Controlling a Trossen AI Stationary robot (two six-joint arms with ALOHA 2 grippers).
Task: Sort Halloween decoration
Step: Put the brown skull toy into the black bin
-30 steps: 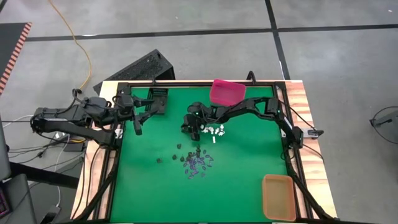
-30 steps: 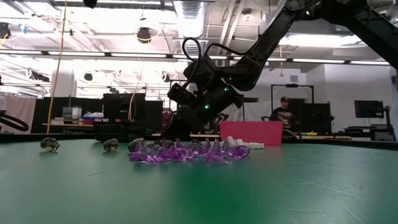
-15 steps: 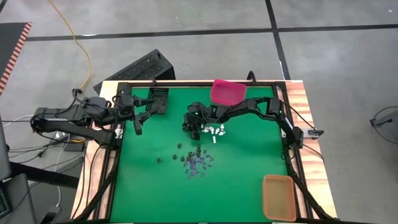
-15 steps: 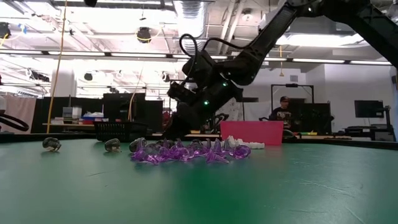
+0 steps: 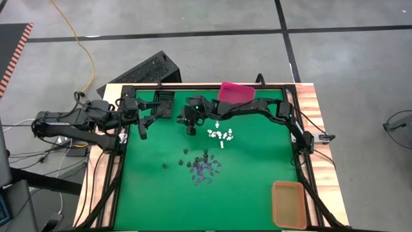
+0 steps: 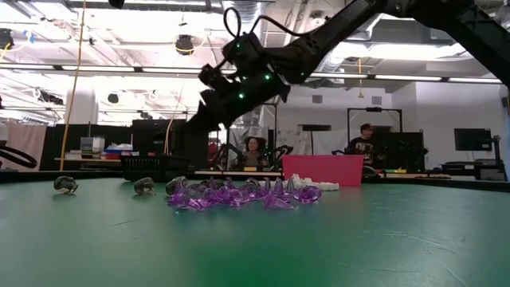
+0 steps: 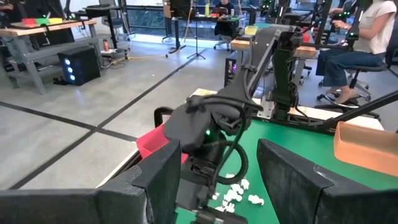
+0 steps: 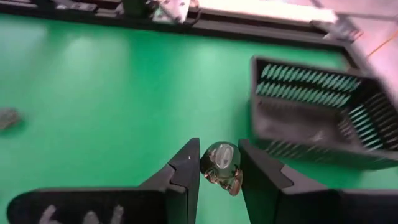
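Orange bin [image 5: 288, 203] at 5 o'clock on the green tabletop [image 5: 257, 167]. Purple trinkets [image 5: 203, 170] heaped near centre, black trinkets [image 5: 187, 154] scattered just beside, toward 9 o'clock. White trinkets [image 5: 221, 135] clustered toward 12 o'clock. Right tool [image 5: 190, 126] raised above the tabletop at 11 o'clock, clenched on a dark trinket [image 8: 221, 163]. Black bin [image 8: 314, 112] close beyond. Pink bin [image 5: 234, 95] at 12 o'clock edge. Left tool [image 5: 142, 131] parked at 10 o'clock edge, fingers spread, released.

Grey concrete floor [image 5: 193, 26] crossed by dark lines; yellow cable [image 5: 82, 45] upper left; ceiling strip lights [image 6: 96, 70]; seated person [image 7: 360, 46] upper right.
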